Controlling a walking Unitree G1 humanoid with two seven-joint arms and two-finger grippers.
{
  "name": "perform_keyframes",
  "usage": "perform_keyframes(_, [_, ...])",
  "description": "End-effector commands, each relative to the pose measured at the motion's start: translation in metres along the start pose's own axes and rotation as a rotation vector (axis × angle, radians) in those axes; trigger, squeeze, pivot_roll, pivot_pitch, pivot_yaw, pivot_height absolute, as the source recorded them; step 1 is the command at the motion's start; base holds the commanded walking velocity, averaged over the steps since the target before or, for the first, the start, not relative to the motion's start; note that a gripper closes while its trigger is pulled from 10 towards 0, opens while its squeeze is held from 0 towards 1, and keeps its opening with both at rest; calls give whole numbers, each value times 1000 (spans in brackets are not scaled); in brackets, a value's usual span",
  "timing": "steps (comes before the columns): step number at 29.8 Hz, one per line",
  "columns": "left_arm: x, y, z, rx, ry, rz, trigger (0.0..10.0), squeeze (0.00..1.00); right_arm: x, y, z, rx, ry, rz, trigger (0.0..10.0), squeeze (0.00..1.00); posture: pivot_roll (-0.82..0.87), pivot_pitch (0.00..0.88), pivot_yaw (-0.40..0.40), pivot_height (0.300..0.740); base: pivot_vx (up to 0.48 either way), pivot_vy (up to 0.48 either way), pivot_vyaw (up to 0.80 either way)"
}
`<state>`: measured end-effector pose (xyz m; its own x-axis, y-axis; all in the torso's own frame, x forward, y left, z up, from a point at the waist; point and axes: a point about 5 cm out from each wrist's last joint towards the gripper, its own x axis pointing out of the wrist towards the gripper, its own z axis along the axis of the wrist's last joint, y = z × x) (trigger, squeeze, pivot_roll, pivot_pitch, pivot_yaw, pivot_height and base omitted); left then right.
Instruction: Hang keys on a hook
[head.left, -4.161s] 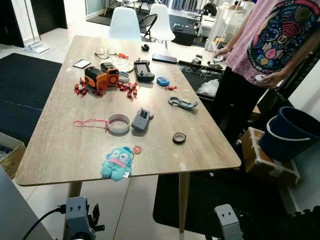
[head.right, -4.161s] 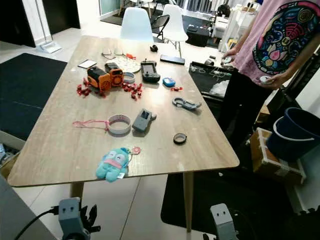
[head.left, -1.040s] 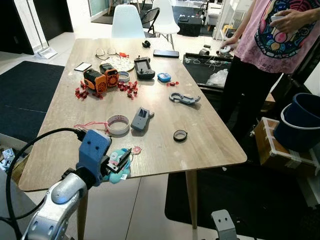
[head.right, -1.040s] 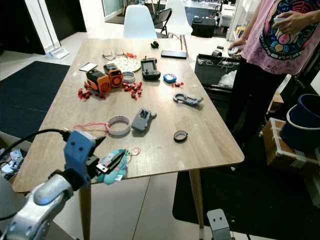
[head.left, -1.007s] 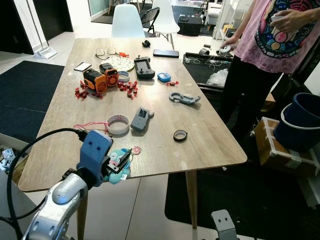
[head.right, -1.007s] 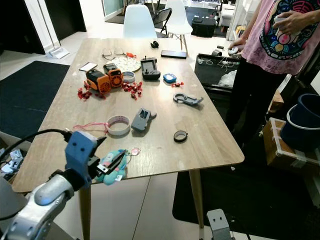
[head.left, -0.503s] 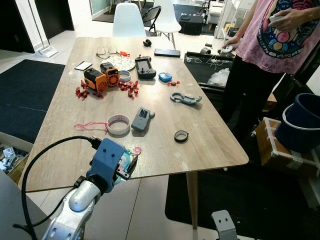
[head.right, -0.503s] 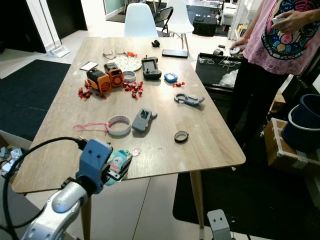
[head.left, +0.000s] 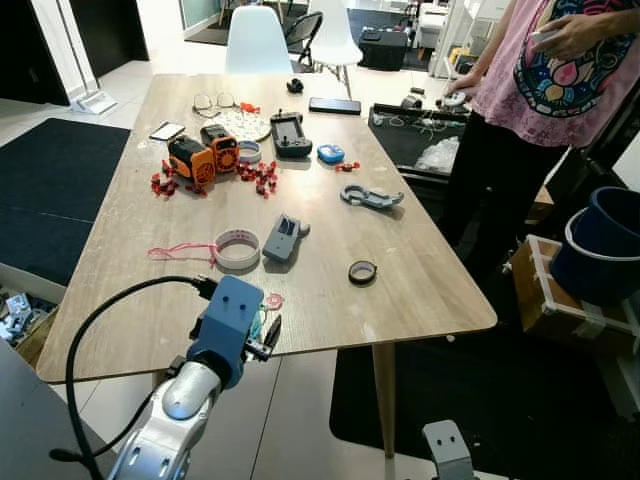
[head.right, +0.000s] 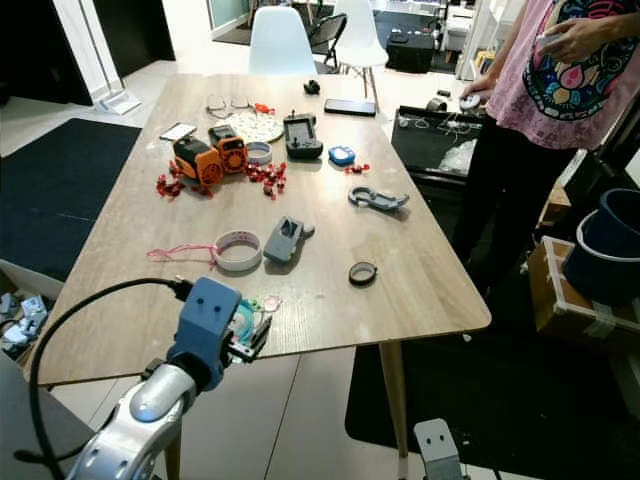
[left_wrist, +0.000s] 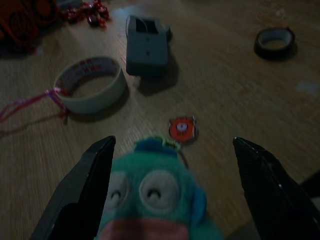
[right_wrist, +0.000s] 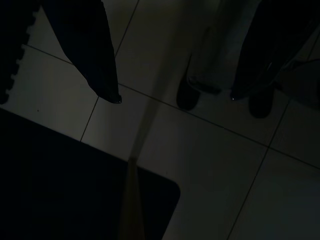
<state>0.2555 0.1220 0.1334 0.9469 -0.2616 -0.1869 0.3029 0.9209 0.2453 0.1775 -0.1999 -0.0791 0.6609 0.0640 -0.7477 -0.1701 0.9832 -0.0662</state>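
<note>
Teal plush is the nearest thing to the left gripper (left_wrist: 170, 190): the soft toy keyring (left_wrist: 152, 195) lies at the near edge of the wooden table (head.left: 400, 260), its face sitting between the two spread black fingers (left_wrist: 82, 187), which flank it without pressing on it. The jaws are released, wide apart on either side of the toy. A judgement on risk: the toy sits right at the table's lip, so a closing motion that lands off-centre could nudge it over the edge to the floor; and a squeeze on the soft body alone may compress and slip, leaving the little orange round tag (left_wrist: 182, 128) and ring just beyond the fingertips dangling loose (that ring is probably what must meet a hook, and no hook can be made out).

The left arm reaches up from below the table edge, its blue wrist block (head.left: 228, 322) tilted forward over the toy. The right gripper (right_wrist: 170, 97) hangs idle over dim floor tiles, fingers parted.

Beyond the jaws lie a roll of tape (left_wrist: 90, 84) with a pink cord (head.left: 175, 250), a grey gadget (left_wrist: 146, 44) and a small black ring (left_wrist: 274, 41). A person (head.left: 545, 90) stands well beyond, at the table's far right side.
</note>
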Motion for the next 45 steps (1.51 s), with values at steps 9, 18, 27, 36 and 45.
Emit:
perform_keyframes(9, [12, -2, 5, 19, 21, 53, 10000, 0, 0, 1, -2, -1, 12, 2, 10000, 0, 78, 65, -35, 740, 0, 0, 0])
perform_keyframes(18, [23, 0, -1, 92, 64, 58, 10000, 0, 0, 2, -1, 5, 12, 3, 10000, 0, 77, 68, -29, 740, 0, 0, 0])
perform_keyframes(27, [27, 4, -9, 137, 124, 47, 10000, 0, 0, 3, -2, 12, 12, 3, 10000, 0, 79, 67, -26, 740, 0, 0, 0])
perform_keyframes(36, [27, 8, -14, 151, 153, 68, 10000, 0, 0, 3, -2, 12, 11, 3, 10000, 0, 80, 66, -27, 740, 0, 0, 0])
perform_keyframes(45, [29, 15, -18, 147, 190, 60, 10000, 0, 0, 2, -2, 10, 13, 3, 10000, 0, 80, 63, -30, 740, 0, 0, 0])
